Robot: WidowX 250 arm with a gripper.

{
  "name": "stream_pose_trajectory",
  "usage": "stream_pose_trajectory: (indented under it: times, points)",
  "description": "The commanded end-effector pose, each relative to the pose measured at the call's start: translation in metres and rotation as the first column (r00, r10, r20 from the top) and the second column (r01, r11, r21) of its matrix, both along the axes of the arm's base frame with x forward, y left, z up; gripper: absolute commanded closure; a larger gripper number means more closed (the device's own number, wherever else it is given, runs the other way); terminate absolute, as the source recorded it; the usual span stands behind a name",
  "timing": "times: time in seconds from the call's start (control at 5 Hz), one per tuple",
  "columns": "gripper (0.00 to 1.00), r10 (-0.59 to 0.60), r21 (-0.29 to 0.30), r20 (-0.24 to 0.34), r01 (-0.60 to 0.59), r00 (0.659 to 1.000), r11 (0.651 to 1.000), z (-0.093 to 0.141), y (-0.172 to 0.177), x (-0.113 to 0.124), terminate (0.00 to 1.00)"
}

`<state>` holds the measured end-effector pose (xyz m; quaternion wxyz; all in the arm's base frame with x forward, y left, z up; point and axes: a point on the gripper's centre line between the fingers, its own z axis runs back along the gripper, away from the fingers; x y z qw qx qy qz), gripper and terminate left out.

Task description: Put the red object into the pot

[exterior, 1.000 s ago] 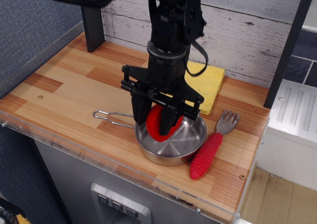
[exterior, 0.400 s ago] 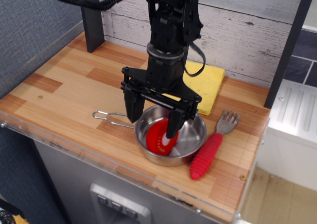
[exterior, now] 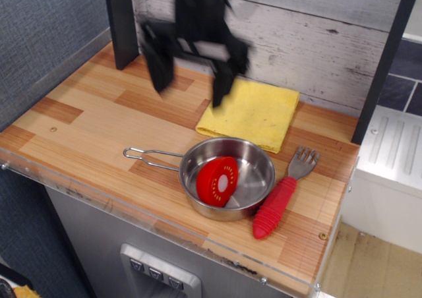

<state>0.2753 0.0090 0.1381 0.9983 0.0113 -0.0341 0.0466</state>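
Pot point(exterior: 254, 194) sits near the counter's front edge with the red object point(exterior: 218, 181) tilted inside against its left wall. Gripper point(exterior: 190, 70), blurred, hangs well behind it, jaws spread and empty. Fork point(exterior: 280, 197) lies just right, yellow cloth point(exterior: 254, 112) behind.

We are holding our pincer point(exterior: 190, 82) high at the back of the view, motion-blurred, its two dark fingers point(exterior: 158, 66) hanging downward and spread wide apart, gripping nothing, the arm above running out of frame.
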Motion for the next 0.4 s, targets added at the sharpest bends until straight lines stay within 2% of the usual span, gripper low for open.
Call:
stream_pose_trajectory:
  times: [0.0,0.2]
  points:
    - [0.0,0.066,-0.038,0.095,-0.063,0.993,0.997,0.051,0.052,0.013,0.0]
    - [0.0,0.003,-0.031,0.052,-0.001,0.999,1.0,0.033,0.056,0.02,0.0]
